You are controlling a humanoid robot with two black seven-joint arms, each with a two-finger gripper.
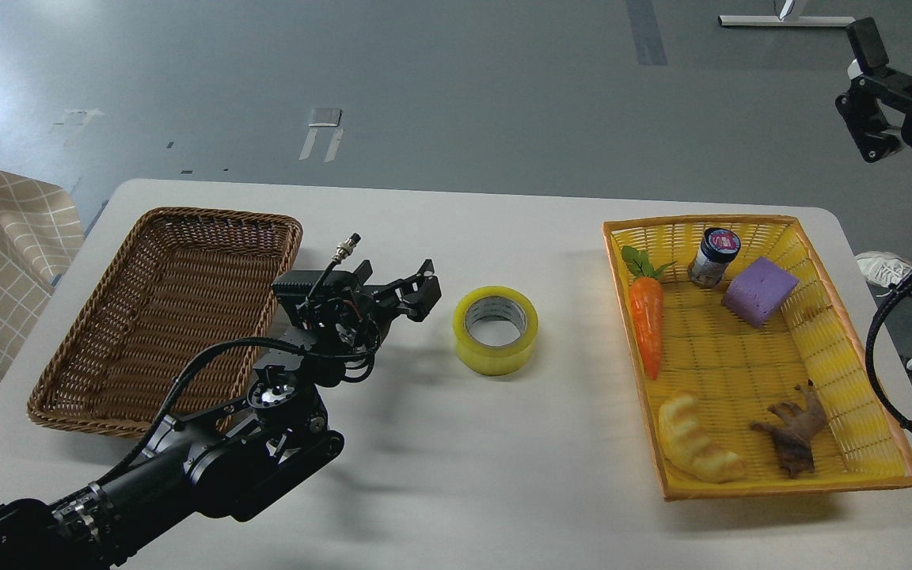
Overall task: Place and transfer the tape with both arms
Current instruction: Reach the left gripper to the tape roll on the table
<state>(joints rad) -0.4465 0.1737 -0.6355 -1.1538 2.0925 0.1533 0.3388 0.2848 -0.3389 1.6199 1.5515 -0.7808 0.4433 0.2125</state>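
Head view shows the left gripper [416,289] nearest, jaws parted and empty, just beside the tape [496,329] lying flat mid-worktop [440,475]. Probably light, stiff and slick: pinch across its wall. Farther off, the right gripper [868,119] hangs raised, jaws spread.

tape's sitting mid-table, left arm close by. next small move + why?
Probably ease the left gripper to the right, toward the tape, until its fingers straddle the roll's near wall. The tape lies flat on the table, core up, free of both baskets. The left gripper looks open and sits just left of the roll, not touching it. The right gripper is raised far off to the right.
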